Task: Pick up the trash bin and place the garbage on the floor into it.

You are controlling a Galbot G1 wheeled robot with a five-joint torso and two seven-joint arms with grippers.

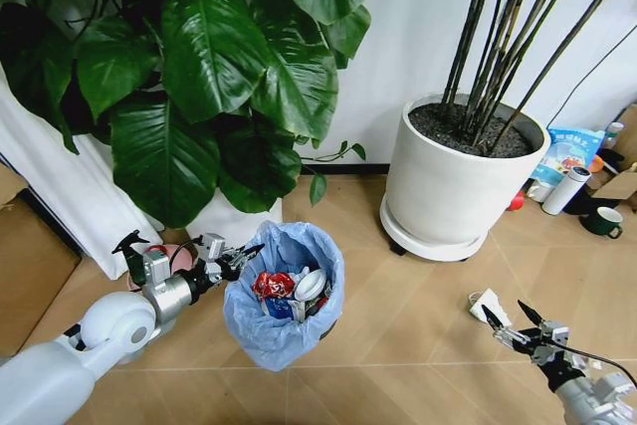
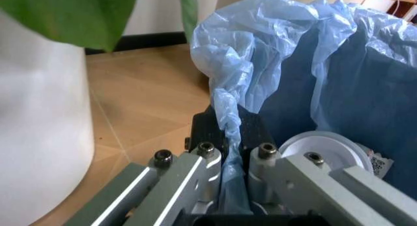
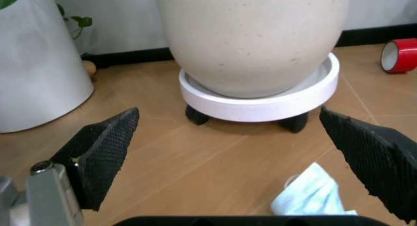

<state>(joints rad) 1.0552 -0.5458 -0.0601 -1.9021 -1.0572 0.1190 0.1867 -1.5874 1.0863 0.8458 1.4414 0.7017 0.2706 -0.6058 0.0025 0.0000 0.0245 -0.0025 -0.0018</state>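
Chevron floor [image 1: 398, 345] carries 2 white pots [image 1: 453, 186], a crumpled wad [image 1: 488, 306].

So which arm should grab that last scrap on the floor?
Right. The right gripper hangs open beside the white scrap, while the left gripper is shut on the trash bin rim.

The trash bin [image 1: 284, 308] wears a thin, crinkly light-blue plastic liner, slightly translucent and softly shiny at its folds. The left gripper [image 2: 229, 174] is brushed, silvery metal with dark bolt heads, its arm a smooth glossy white shell. The right gripper [image 3: 238, 155] has matt black fingers [image 3: 104, 150] with a fine, rough woven-looking texture. The garbage [image 3: 311, 196] near it looks like soft, pleated pale-blue cloth or paper. The floor [image 3: 195, 162] is smooth wood-look planking with a low sheen. The plant pot [image 3: 251, 40] is matt, faintly speckled off-white; the leaves [image 1: 214, 57] are glossy.
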